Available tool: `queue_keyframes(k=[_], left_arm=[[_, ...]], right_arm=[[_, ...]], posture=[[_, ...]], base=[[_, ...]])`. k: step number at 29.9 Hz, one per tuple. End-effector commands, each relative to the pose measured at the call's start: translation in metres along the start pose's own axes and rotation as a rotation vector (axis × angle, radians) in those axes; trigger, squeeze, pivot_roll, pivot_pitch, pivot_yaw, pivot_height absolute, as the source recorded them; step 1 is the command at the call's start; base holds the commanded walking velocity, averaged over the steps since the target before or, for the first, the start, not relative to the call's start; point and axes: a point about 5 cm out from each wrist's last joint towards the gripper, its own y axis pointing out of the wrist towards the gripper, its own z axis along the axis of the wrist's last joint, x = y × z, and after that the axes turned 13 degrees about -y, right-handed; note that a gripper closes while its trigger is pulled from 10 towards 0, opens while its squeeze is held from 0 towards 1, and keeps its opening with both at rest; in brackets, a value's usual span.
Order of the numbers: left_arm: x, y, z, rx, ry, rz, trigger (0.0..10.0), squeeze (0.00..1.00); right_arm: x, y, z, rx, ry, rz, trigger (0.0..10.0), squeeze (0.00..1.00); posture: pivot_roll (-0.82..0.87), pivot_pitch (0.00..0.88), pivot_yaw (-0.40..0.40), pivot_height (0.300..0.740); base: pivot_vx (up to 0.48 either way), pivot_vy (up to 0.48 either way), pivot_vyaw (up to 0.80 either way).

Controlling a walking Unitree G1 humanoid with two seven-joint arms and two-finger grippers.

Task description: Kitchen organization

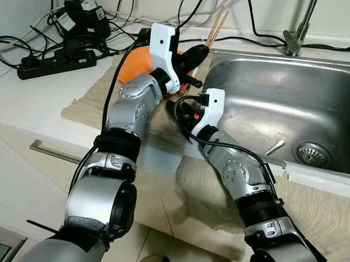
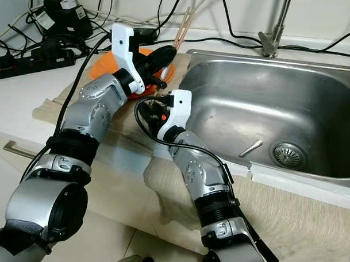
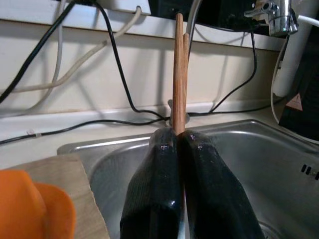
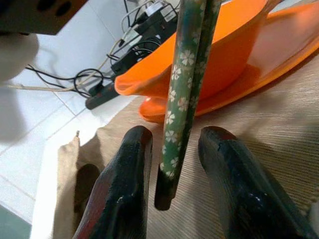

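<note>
The left gripper [image 3: 178,144] clamps the chopsticks [image 3: 179,74] upright (seemingly for handover), whose patterned ends hang between the right gripper's [image 4: 174,149] parted fingers.

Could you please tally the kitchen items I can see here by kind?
Chopstick pairs: 1, wooden pair with green flowered ends
Orange bowl: 1
Orange plate: 1
Metal utensil in the sink: 1
Total: 4
</note>
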Motion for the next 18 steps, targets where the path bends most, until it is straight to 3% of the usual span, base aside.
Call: queue_keyframes(k=[1,2,3,18], left_arm=[[0.0005,-0.0019,-0.0015,-0.01,0.01,-0.009,0.0,0.0],[0.0004,-0.0021,-0.002,-0.011,0.009,-0.008,0.0,0.0],[0.0002,-0.0023,-0.0024,-0.013,0.009,-0.007,0.0,0.0],[0.0015,-0.0035,-0.0058,-0.037,0.026,-0.019,0.0,0.0]], right_arm=[[-0.0187,0.0122,0.0091,0.034,0.003,0.035,9.8,0.0],[-0.0181,0.0122,0.0088,0.034,-0.003,0.03,1.8,0.0],[-0.017,0.0122,0.0081,0.033,-0.004,0.019,0.0,0.0],[-0.0103,0.0124,0.0036,0.024,0.013,-0.03,0.0,0.0]], posture=[[0.07,0.023,0.091,0.74],[0.07,0.023,0.091,0.74],[0.07,0.024,0.091,0.74],[0.07,0.029,0.094,0.74]], base=[[0.0,0.0,0.0],[0.0,0.0,0.0],[0.0,0.0,0.0],[0.0,0.0,0.0]])
